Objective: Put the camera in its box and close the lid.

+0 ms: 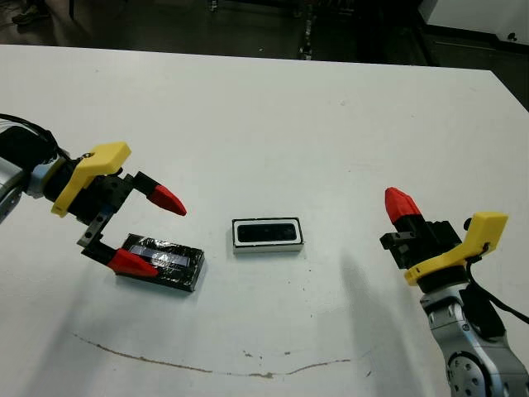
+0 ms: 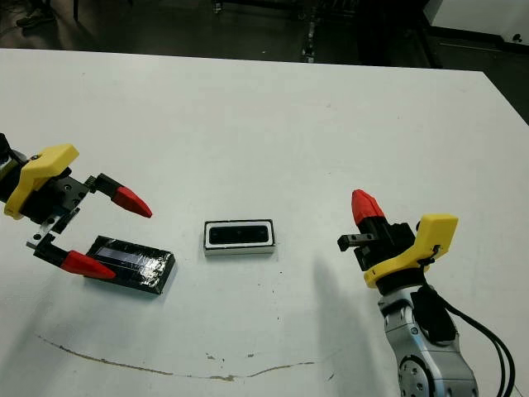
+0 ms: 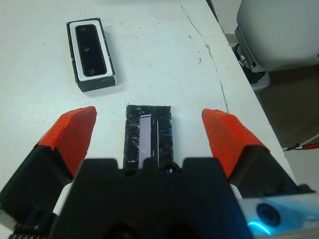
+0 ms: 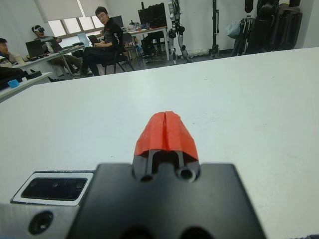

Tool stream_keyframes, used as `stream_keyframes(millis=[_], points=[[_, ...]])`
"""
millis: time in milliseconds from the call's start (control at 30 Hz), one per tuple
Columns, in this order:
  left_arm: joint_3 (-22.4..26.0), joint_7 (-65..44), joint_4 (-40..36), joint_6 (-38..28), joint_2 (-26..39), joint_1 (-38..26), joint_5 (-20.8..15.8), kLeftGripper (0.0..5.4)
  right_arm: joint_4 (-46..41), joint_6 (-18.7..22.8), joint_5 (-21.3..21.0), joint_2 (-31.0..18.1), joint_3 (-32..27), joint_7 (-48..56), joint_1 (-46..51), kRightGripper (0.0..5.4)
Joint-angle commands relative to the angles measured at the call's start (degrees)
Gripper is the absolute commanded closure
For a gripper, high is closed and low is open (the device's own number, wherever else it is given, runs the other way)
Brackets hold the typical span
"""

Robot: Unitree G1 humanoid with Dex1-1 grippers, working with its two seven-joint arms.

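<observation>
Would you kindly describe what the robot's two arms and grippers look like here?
Each gripper has two pointed red fingertips on black finger links and a black body, with a bright yellow angular bracket behind it. The left gripper joins a black-and-silver wrist with a black cable. The right gripper sits on a grey metal jointed arm, with black cables trailing from it.

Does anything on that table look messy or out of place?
Mostly tidy. The camera already sits in the box, and the lid lies apart, slightly askew, between the open left jaws. A thin brownish streak marks the table's near edge.
</observation>
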Motion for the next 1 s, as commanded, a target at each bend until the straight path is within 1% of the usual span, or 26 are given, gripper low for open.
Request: stream_keyframes(millis=[33, 133, 200, 267, 433, 500, 533, 600, 700, 767, 833, 900, 1000], points=[[-1.6, -0.3, 0.6, 0.7, 1.1, 1.1, -1.0, 0.00, 0.6, -0.8, -0.2, -0.2, -0.1, -0.2, 0.8, 5.38], [-2.0, -0.3, 0.9, 0.0, 0.9, 1.7, -1.8, 0.00, 0.7, -1.0, 0.0, -0.4, -0.1, 0.2, 0.8, 5.38], [-2.1, -0.3, 1.5, 0.4, 0.6, 2.5, -3.3, 0.00, 0.8, -0.9, 0.1, -0.4, -0.1, 0.1, 0.8, 5.38], [-1.8, -0.3, 1.4, 0.1, 0.7, 3.2, -2.5, 0.00, 0.7, -0.8, 0.0, -0.5, -0.1, 0.0, 0.9, 5.38], [1.3, -0.3, -0.6, -2.2, 0.7, 5.5, 2.9, 0.00, 0.6, -0.7, -0.1, -0.4, 0.0, -0.2, 0.9, 5.38], [2.4, -0.3, -2.2, -1.7, 0.8, 5.9, 7.3, 0.00, 0.4, -0.3, -0.1, -0.5, 0.1, -0.4, 0.9, 5.38], [3.1, -0.3, -2.6, -2.1, 0.6, 6.2, 8.6, 0.00, 0.3, -0.2, -0.1, -0.5, 0.1, -0.5, 0.9, 5.38], [5.0, -0.3, -2.3, -3.2, -0.7, 7.6, 8.6, 0.00, 0.5, -0.5, 0.1, -0.5, 0.1, -0.2, 0.9, 5.38], [6.0, -0.3, -2.8, -0.9, -1.4, 8.2, 9.8, 0.00, 0.9, -1.2, -0.1, -0.8, 0.1, 0.6, 1.0, 5.38], [6.0, -0.3, -3.0, 1.6, -1.6, 8.4, 9.3, 0.00, 0.9, -1.1, 0.1, -0.9, 0.1, 0.7, 1.0, 5.38], [6.5, -0.3, -2.6, 1.4, -2.3, 8.9, 8.8, 0.00, 0.9, -1.1, 0.0, -1.0, 0.0, 0.8, 1.0, 5.38], [6.6, -0.3, -1.9, 3.0, -2.9, 8.8, 8.8, 0.00, 0.9, -0.9, 0.2, -0.9, -0.1, 0.9, 1.0, 5.38], [5.9, -0.3, 0.1, 2.0, -3.6, 8.4, 7.9, 0.00, 0.7, -0.7, 0.3, -0.8, 0.0, 0.7, 1.0, 5.38]])
